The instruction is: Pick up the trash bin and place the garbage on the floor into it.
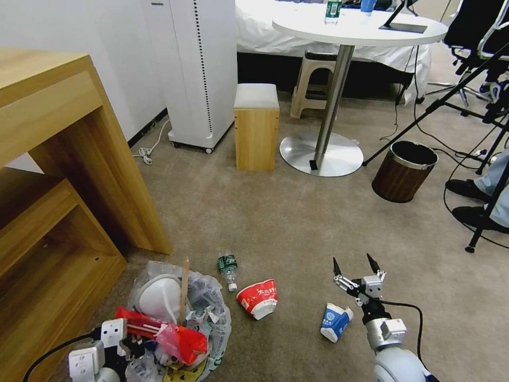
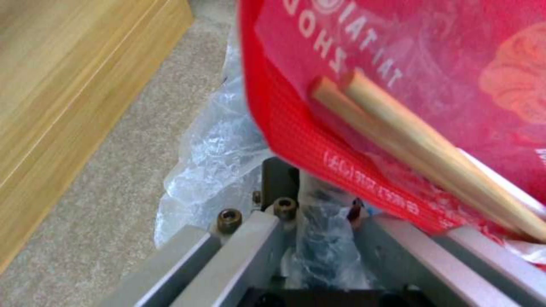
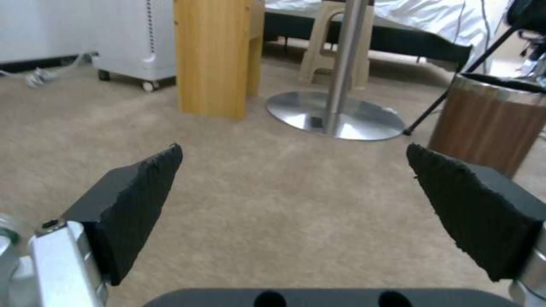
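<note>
The trash bin (image 1: 209, 307), wrapped in its crinkly white bag, sits low at my left, stuffed with a white slipper (image 1: 159, 297), a red wrapper (image 1: 175, 334) and an upright wooden stick (image 1: 184, 289). My left gripper (image 1: 124, 345) is shut on the bin's bagged rim (image 2: 324, 251), with the red wrapper (image 2: 398, 76) and sticks (image 2: 409, 140) right above it. On the floor (image 1: 297, 223) lie a green-label bottle (image 1: 228, 268), a red-white paper bowl (image 1: 258, 298) and a blue-white carton (image 1: 335, 321). My right gripper (image 1: 355, 265) hangs open just beyond the carton, empty, over bare carpet (image 3: 293, 149).
A wooden desk (image 1: 63, 175) stands close on the left. Farther off are a white appliance (image 1: 199, 74), a wooden box stool (image 1: 256, 127), a round table's steel base (image 1: 321, 153) and a brown wood-grain bin (image 1: 404, 171). Tripod legs, cables and a person's shoes (image 1: 469, 201) crowd the right.
</note>
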You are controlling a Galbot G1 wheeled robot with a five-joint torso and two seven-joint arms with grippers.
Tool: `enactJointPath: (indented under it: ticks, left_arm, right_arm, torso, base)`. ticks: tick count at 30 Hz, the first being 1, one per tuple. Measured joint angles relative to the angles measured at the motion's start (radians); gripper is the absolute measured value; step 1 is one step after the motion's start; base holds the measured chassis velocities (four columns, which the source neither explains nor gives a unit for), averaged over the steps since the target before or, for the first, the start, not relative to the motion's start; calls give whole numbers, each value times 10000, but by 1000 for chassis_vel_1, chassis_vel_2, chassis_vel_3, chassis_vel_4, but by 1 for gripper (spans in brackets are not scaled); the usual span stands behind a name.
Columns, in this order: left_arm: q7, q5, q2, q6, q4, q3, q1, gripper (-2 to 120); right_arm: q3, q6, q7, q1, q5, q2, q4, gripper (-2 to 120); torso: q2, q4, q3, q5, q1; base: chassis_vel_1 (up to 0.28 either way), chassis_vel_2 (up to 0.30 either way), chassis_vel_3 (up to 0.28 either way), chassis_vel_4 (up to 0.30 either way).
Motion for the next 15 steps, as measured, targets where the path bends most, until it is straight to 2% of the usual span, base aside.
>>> enactJointPath:
  ticks: [6, 9, 10, 13, 14, 15]
  left_arm:
    - [-90, 0, -106, 0, -23, -42, 57, 0]
    - [-177, 28, -249, 2, -43, -163, 192, 0]
    - [-177, 28, -249, 2, -43, -163, 192, 0]
    - [-178, 141, -369, 7, -69, -325, 381, 0]
    - [-178, 141, -369, 7, -69, -325, 381, 0]
    - [-168, 224, -450, 6, -69, -356, 470, 0]
  right_arm:
    - [-560, -129, 181, 326, 220, -106, 156, 100]
    - [-1566, -59, 11, 902, 686, -296, 256, 100]
    - [-1566, -59, 11, 902, 686, -296, 256, 100]
    - [-2766, -319, -186, 1789, 1951, -505, 271, 100]
    - [-2766, -319, -186, 1789, 1951, -505, 271, 100]
    - [-3153, -470, -353, 2216, 2635, -541, 147, 100]
  torso:
    - [0, -1, 0, 1, 0]
    - [0, 1, 0, 2, -1]
    - [0, 1, 0, 2, -1]
    - [-1, -1, 0, 3, 0]
    - [-1, -1, 0, 3, 0]
    - [-1, 2, 0, 3, -1]
  base:
    - [0, 0, 0, 0]
    - [0, 0, 0, 0]
    - [0, 0, 0, 0]
    - [0, 0, 0, 0]
    - [0, 0, 0, 0]
    - [0, 0, 0, 0]
